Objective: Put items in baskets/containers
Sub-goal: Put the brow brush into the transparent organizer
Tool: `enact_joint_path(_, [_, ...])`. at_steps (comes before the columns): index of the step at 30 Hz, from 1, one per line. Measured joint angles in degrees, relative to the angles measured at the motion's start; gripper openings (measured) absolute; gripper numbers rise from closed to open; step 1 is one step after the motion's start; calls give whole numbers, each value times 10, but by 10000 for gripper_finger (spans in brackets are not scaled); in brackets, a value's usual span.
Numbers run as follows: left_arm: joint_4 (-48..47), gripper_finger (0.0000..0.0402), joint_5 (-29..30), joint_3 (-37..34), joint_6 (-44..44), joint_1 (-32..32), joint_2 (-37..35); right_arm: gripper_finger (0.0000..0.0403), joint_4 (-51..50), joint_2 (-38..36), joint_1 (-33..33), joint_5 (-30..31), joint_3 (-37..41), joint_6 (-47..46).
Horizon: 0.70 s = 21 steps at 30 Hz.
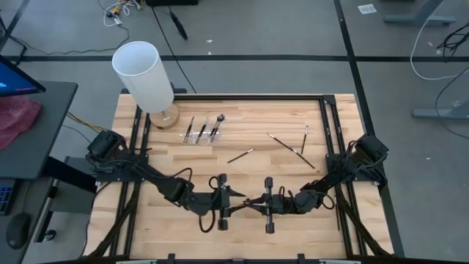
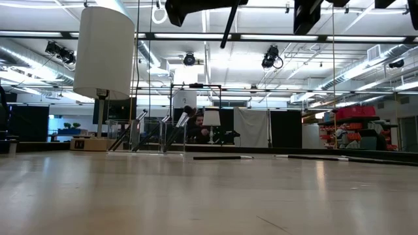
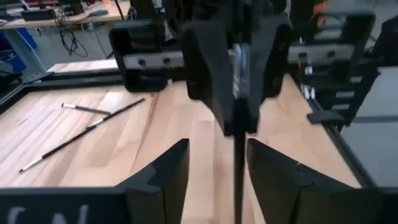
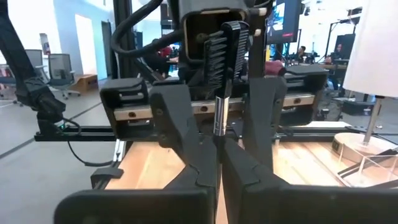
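Brushes (image 1: pixel 202 130) stand in the clear holder (image 1: pixel 203 137) at eleven o'clock, beside the white cylinder (image 1: pixel 143 75). Three loose brushes follow. Left gripper (image 1: pixel 233 200), fingers parted, faces right gripper (image 1: pixel 253 202), clenched on a brush (image 4: pixel 221 116), near six o'clock's edge.

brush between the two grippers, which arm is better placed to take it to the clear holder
Left. The clear holder sits on the left arm's side of the table, and the left gripper has its open jaws flanking the brush that the right gripper clamps.
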<state>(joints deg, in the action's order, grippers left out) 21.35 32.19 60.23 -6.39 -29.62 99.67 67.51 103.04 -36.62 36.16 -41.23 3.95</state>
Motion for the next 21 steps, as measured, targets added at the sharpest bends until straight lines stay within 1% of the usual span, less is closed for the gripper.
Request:
enact_joint_path(4, [27, 120, -16, 0, 14, 2, 5, 4, 0, 0, 0, 2, 0, 0])
enact_joint_path(7, [40, 81, -35, 0, 17, 2, 5, 4, 2, 0, 0, 1, -1, -2])
enact_joint_path(11, [41, 22, -34, 0, 26, 1, 5, 7, 0, 0, 0, 3, -1, -2])
enact_joint_path(12, [39, 15, -35, 0, 25, 1, 5, 11, -2, 0, 0, 2, -1, -2])
enact_joint_path(15, [31, 16, -32, 0, 26, -1, 5, 31, -10, 0, 0, 8, -1, -1])
enact_joint_path(17, [22, 17, -15, 0, 24, -5, 5, 50, -13, 0, -7, 35, -1, 10])
enact_joint_path(19, [4, 15, -3, 0, 12, -10, 5, 69, -16, 0, -21, 91, 0, 30])
enact_joint_path(21, [-28, 14, 3, 0, -6, -14, 4, 86, -19, -5, -38, 160, 0, 53])
